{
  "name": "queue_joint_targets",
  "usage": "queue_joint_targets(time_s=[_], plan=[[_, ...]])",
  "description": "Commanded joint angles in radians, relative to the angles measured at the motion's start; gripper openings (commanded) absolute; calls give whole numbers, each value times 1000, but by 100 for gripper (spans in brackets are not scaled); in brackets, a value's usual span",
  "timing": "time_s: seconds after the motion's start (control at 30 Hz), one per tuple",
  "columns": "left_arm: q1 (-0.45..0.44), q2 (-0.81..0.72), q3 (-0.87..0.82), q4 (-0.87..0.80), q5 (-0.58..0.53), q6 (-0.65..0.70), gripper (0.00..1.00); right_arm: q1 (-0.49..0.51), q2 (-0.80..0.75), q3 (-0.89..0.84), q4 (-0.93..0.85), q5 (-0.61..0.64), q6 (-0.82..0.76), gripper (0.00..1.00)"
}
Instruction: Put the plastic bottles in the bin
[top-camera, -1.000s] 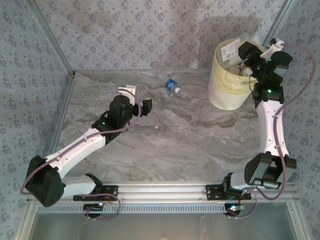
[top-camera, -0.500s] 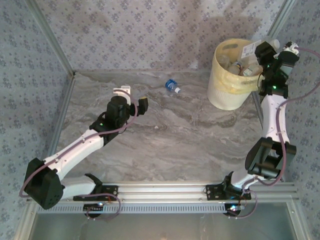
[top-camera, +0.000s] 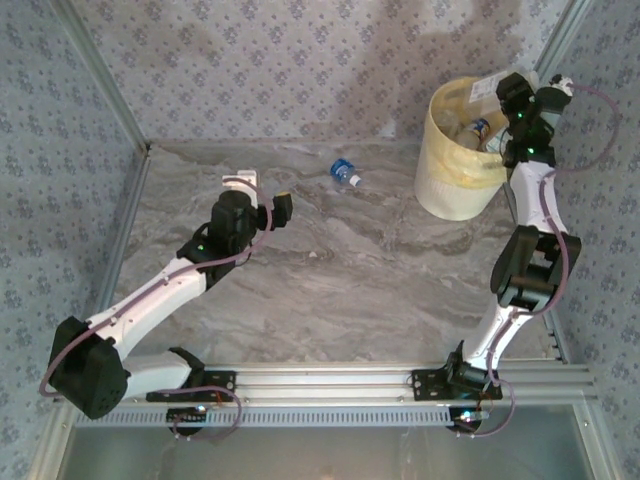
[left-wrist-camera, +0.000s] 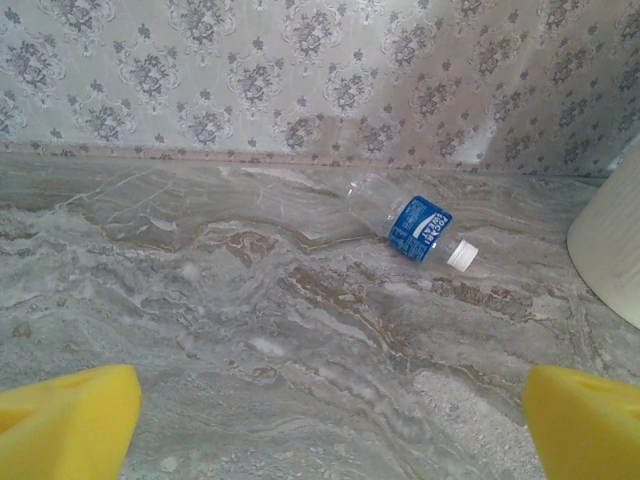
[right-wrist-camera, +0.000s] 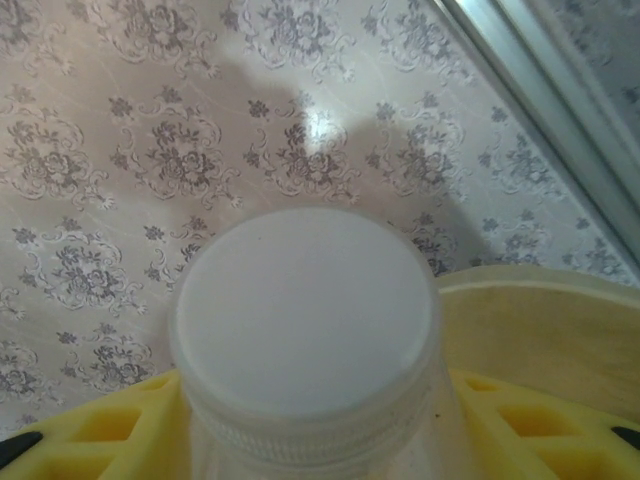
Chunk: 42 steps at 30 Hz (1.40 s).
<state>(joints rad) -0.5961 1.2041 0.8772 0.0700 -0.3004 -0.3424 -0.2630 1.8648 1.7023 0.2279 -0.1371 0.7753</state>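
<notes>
Plastic bottle (left-wrist-camera: 418, 228) lies on grey marbled table (left-wrist-camera: 250, 350) (patterned wallpaper (left-wrist-camera: 200, 70) behind).

Grey marbled table (top-camera: 330, 290). Near its far edge, lying on the side: one clear plastic bottle (top-camera: 345, 173) with blue label and white cap. Standing at far right, well apart: the cream bin (top-camera: 445, 190).

Grey floral wallpaper (top-camera: 300, 60) backs a veined grey marble tabletop (top-camera: 380, 280) framed by aluminium rails (top-camera: 330, 382).
</notes>
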Motion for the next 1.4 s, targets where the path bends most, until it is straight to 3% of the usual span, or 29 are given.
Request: queue_joint_targets(time_s=[0.0,0.1,0.2,0.33,0.57,0.7,0.87,1.1,1.37], plan=[[7,-16,-10,-15,-9,-12,98,37,-2,49,-19,11,2,45],[9,-18,-14,-20,-10,-10,98,42,-1,40,-55,-15,-8,49],[11,-14,-14,-21,-10,-10,98,40,-7,54,-138,-54,-34,60],[14,-2,-14,-18,-6,-17,98,32,-60,35,-224,48,-112,76],[18,15,-12,-25,-5,-29,98,13,-101,168,-520,152,-303,85],[21,24,-8,-28,-6,-35,98,35,-148,161,-564,239,-384,87],[30,52,27,-75,-22,-64,98,89,-199,128,-517,97,-446,93],[60,74,42,-130,-36,-152,98,258,-272,34,-419,-57,-529,100],[114,73,29,-168,-37,-242,98,423,-170,5,-448,-136,-759,100]])
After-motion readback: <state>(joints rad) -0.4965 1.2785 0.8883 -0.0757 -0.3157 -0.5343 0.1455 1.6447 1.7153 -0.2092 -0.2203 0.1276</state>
